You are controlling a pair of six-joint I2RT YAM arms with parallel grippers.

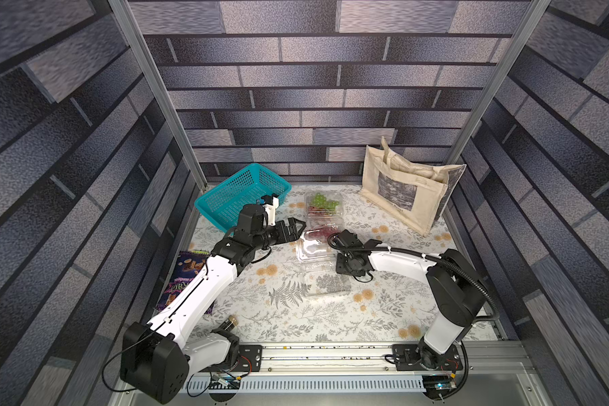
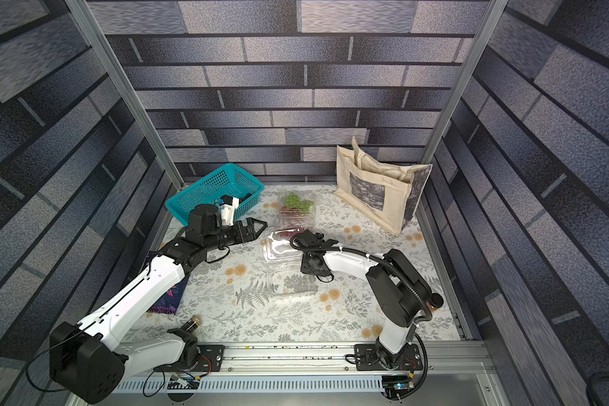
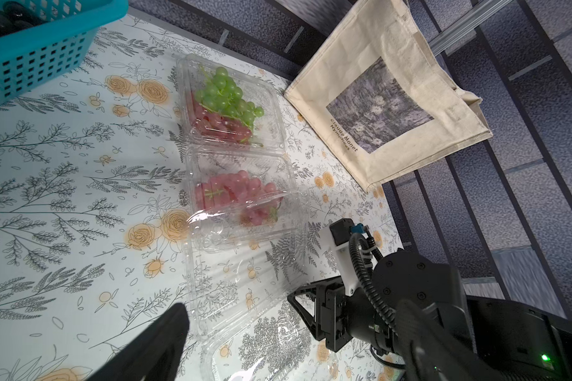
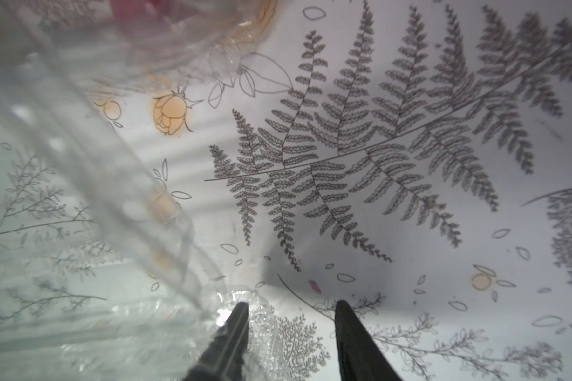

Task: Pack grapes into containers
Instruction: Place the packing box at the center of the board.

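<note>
So the worktop [image 1: 384, 316] is covered in that floral cloth, and the biggest thing on it is the beige tote bag [image 1: 406, 186], standing in the far right corner. The teal basket [image 1: 225, 200] is over at the far left, and a purple snack bag [image 1: 187, 277] lies along the left edge, partly under the left arm. Down the middle there's a row of three clear containers: the far container [image 1: 323, 205], the middle container [image 1: 313, 244] and the near container [image 1: 327, 286], which only shows the cloth pattern through it. The left claw [image 1: 300, 231] hangs just beside the middle container on the basket side, fingers spread wide with nothing in them. The right claw [image 4: 291, 303] is low on the other side of the row, jaws apart with cloth showing between them and one finger right up against clear plastic. I can't tell which box that plastic belongs to. The green grapes [image 3: 228, 94] sit on top of red grapes [image 3: 218, 127] in the far container. A second red bunch [image 3: 235, 191] is in the middle container, lid partway over it. A dark bunch [image 3: 4, 15] peeks out of the basket.
</note>
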